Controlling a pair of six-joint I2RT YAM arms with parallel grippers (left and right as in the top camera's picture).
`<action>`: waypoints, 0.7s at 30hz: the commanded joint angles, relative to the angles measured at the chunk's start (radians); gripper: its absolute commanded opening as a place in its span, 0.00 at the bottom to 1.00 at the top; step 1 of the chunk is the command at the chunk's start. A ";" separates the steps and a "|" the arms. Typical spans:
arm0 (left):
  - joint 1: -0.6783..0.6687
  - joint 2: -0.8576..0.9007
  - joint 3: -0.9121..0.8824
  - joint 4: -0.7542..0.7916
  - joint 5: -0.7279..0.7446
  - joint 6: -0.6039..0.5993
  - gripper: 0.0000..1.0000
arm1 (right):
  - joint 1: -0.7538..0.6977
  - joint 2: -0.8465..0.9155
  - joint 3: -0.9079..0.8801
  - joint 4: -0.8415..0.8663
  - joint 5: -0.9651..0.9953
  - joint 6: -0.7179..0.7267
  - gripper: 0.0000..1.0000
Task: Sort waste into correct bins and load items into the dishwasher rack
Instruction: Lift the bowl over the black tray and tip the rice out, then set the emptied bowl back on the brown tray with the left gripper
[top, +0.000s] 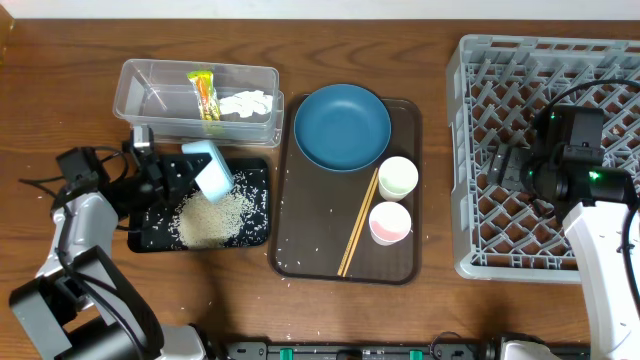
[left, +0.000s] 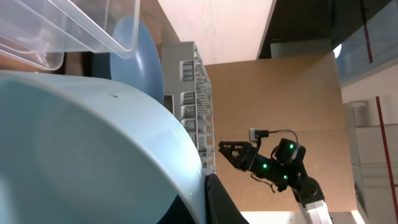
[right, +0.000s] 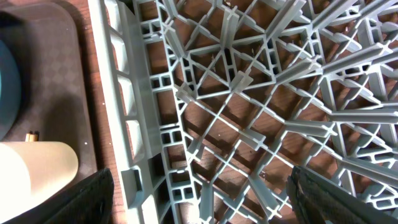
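Tipped pale-blue bowl (top: 213, 172) over black tray (top: 142, 238).
The left gripper (top: 188, 165) has its jaws clenched on the bowl above heaped rice (top: 210, 220); the right gripper (top: 497, 165) hovers over the grey rack (top: 468, 120), jaws released.

Overhead looks straight down; left wrist sideways, hard against bowl (left: 93, 155); right wrist down, close over rack (right: 239, 79).

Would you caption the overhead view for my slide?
Left gripper holds tilted pale-blue bowl over rice on the black tray.

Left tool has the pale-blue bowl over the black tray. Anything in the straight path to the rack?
Yes: the brown serving tray, carrying the dark-blue dish, pale-green cup, pink cup and chopsticks, lies between the pale-blue bowl and the rack. Probably lift over them.
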 joint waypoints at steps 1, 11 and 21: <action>-0.052 -0.036 0.006 0.005 -0.039 0.005 0.06 | -0.001 -0.012 0.021 -0.003 -0.004 0.010 0.88; -0.531 -0.143 0.007 0.017 -0.603 -0.037 0.06 | -0.001 -0.012 0.021 -0.003 -0.004 0.010 0.88; -0.993 -0.090 0.007 0.040 -1.160 -0.093 0.06 | -0.001 -0.012 0.021 -0.003 -0.004 0.010 0.88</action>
